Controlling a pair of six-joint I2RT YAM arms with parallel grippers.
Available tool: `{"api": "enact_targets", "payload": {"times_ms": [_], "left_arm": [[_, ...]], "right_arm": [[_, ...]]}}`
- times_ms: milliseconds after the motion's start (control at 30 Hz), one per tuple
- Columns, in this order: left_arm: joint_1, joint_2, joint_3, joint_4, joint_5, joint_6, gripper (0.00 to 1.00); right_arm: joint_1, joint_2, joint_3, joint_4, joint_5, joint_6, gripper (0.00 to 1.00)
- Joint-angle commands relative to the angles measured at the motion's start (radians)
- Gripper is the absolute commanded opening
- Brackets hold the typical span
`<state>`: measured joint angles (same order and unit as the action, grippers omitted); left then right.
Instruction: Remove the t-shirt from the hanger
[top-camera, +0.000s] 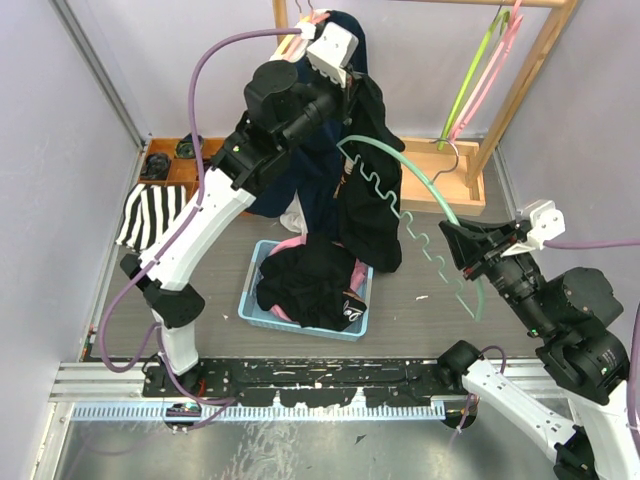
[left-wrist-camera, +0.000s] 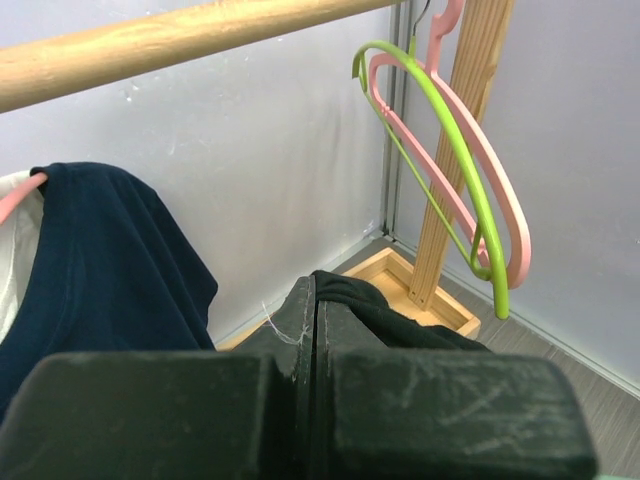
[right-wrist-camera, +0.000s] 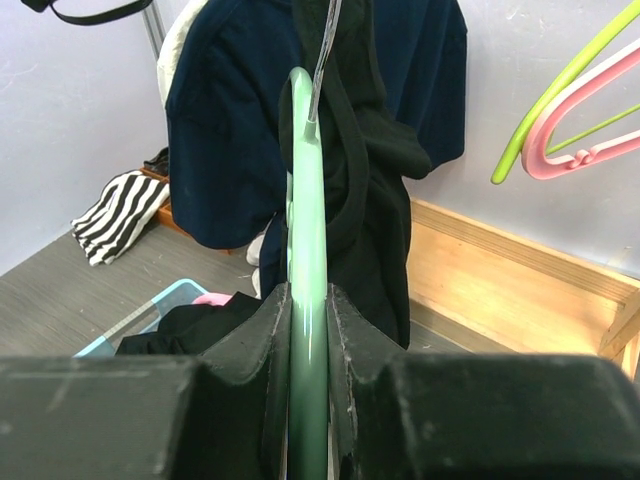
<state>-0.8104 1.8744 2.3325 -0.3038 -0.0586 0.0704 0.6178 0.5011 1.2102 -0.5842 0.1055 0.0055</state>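
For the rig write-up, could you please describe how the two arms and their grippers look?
Both the left arm and right arm have white shells, black joints and a lilac cable. A white camera housing tops each wrist. The left gripper and right gripper are black, blocky, scuffed.

The mint-green hanger (right-wrist-camera: 306, 250) stands edge-on, clamped between my right fingers (right-wrist-camera: 245, 350); the black t-shirt (right-wrist-camera: 385, 230) hangs free of it, one fold pinched by my left fingers (left-wrist-camera: 280, 350).

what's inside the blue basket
A heap of black clothing fills the blue basket, with a pink garment poking out at the edges. Anything under the heap, and the basket's bottom, is covered.
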Motion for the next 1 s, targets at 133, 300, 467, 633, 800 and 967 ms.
{"api": "enact_targets", "payload": {"times_ms": [133,300,467,633,800,967], "left_arm": [[-0.006,-0.056,0.034,0.061,0.008,0.0,0.0],[-0.005,-0.047,0.037,0.051,-0.018,0.015,0.0],[-0.005,-0.04,0.04,0.03,-0.065,0.031,0.0],[-0.005,-0.052,-0.002,0.003,-0.121,0.042,0.0],[-0.005,-0.096,-0.115,0.033,-0.174,0.053,0.0],[-0.005,-0.099,-0.129,0.018,-0.208,0.071,0.0]], "right_arm": [[0.0,0.035,0.0,0.104,-0.035,-0.001,0.01],[0.001,0.037,0.003,0.118,-0.093,-0.002,0.0],[0.0,0.016,0.011,0.151,-0.126,-0.006,0.01],[0.0,-0.017,0.036,0.173,-0.083,-0.004,0.01],[0.0,-0.058,0.066,0.159,0.017,-0.017,0.01],[0.0,-0.086,0.096,0.137,0.076,-0.024,0.01]]}}
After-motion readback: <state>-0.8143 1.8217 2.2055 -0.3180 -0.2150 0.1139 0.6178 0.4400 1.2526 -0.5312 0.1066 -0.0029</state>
